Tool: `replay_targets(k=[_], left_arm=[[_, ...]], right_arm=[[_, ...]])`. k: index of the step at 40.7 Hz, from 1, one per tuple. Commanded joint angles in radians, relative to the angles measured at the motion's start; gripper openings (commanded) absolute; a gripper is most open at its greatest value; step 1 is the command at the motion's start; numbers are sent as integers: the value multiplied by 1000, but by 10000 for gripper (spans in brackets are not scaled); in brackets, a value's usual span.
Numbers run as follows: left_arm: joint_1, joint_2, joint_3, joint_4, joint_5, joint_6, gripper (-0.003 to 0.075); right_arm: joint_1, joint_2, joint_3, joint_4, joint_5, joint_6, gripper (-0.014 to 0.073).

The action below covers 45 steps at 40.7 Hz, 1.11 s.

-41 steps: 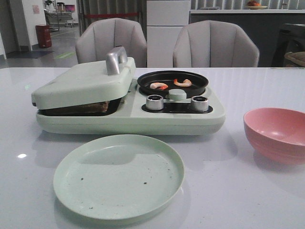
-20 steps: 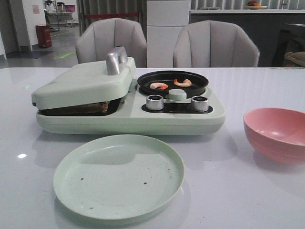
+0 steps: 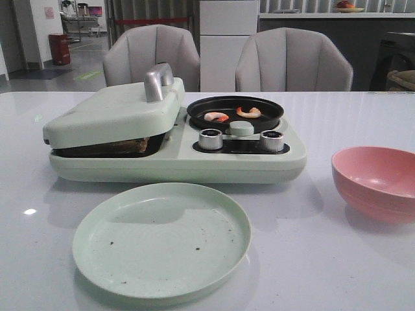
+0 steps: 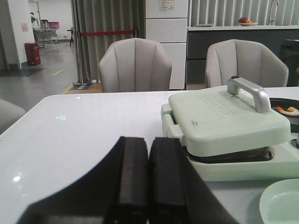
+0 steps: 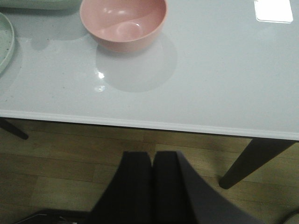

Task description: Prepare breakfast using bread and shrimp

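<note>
Two pink-orange shrimp (image 3: 216, 117) (image 3: 248, 112) lie in the small black pan (image 3: 259, 121) on the right of the pale green breakfast maker (image 3: 175, 162). Its lid (image 3: 113, 116) is nearly closed, and a brown edge of bread (image 3: 126, 146) shows in the gap beneath it. The bread edge also shows in the left wrist view (image 4: 233, 155). My left gripper (image 4: 148, 144) is shut and empty, to the left of the maker. My right gripper (image 5: 153, 156) is shut and empty, out past the table's front edge over the floor. Neither gripper shows in the front view.
A pale green plate (image 3: 162, 238) lies in front of the maker. A pink bowl (image 3: 376, 181) stands at the right, also in the right wrist view (image 5: 123, 21). Two knobs (image 3: 210, 139) (image 3: 272, 140) sit on the maker's front. Two grey chairs (image 3: 152, 55) stand behind the table.
</note>
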<state>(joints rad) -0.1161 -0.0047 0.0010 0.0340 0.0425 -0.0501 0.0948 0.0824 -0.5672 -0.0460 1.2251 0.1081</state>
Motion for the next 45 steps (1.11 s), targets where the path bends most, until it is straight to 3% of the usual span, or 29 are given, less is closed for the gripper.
replay_targets(k=[1,7,14,23,45], left_arm=[[-7,-17,30,-1,-96,-9,102],[-7,-17,30,-1,-96,-9,101],[-7,-17,30,-1,-96,-9,102],[-7,-16,30,-1,-96,-9,102],[-7,-16,30,-1,-96,-9,101]], right_arm=[[-26,0,3,-3,-267,-6,48],[-67,-41,114,16,-644,-8,48],[-133,-108,355,16,-1065,-8,48],[-164,-114,573,7,-1369,-8,48],[-160,-115,578,10,-1319,-3,48]])
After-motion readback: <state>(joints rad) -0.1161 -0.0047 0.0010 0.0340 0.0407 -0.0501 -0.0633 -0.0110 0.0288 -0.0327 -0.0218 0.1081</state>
